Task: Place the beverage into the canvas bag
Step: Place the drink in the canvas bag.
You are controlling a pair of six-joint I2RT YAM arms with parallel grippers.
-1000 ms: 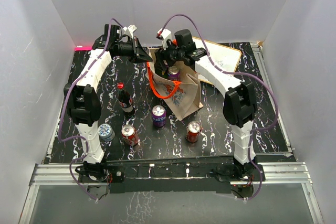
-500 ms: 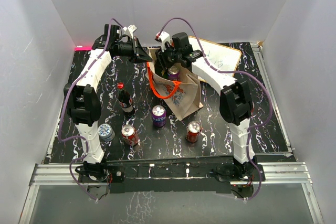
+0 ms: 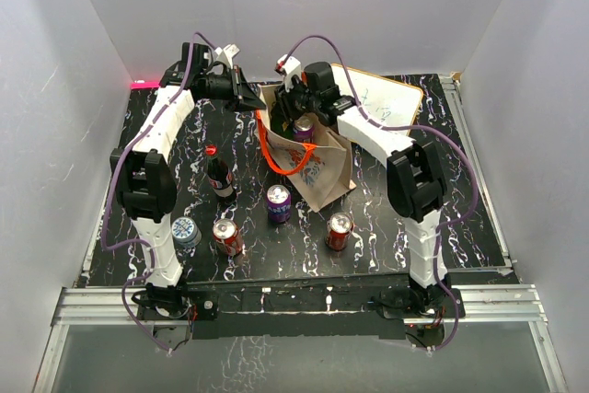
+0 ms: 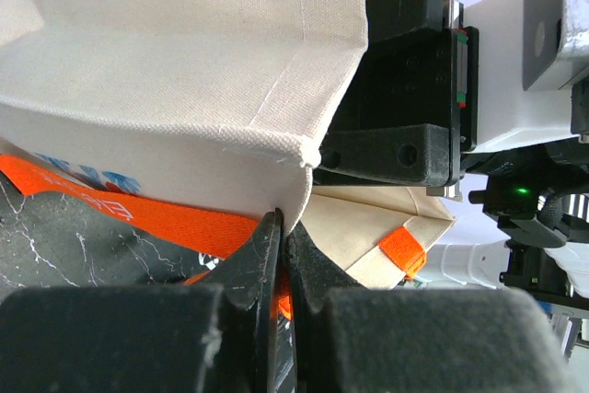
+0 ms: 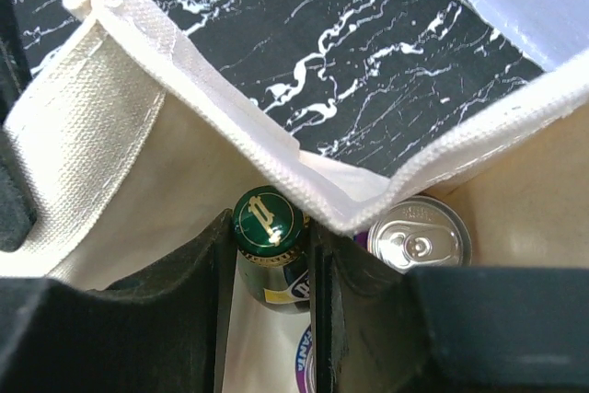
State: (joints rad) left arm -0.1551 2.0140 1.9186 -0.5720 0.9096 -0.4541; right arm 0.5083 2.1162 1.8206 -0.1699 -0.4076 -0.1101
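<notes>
One bottle [image 5: 268, 218], two cans [image 5: 419, 244] in bag [image 5: 110, 126]

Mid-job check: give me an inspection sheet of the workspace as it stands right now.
Surface: black marbled table, no spill seen.
Job's things: canvas bag held open; green-capped bottle and two cans inside it.
Clutter: red-capped bottle, purple can, red can, second red can and blue-topped can stand on the table; white board behind the bag.
Grippers: left gripper shut on the bag's rim; right gripper inside the bag, shut on the green-capped bottle.
Cables: purple cables loop along both arms, no snag seen.
Surroundings: white walls, metal rail at the near edge.
</notes>
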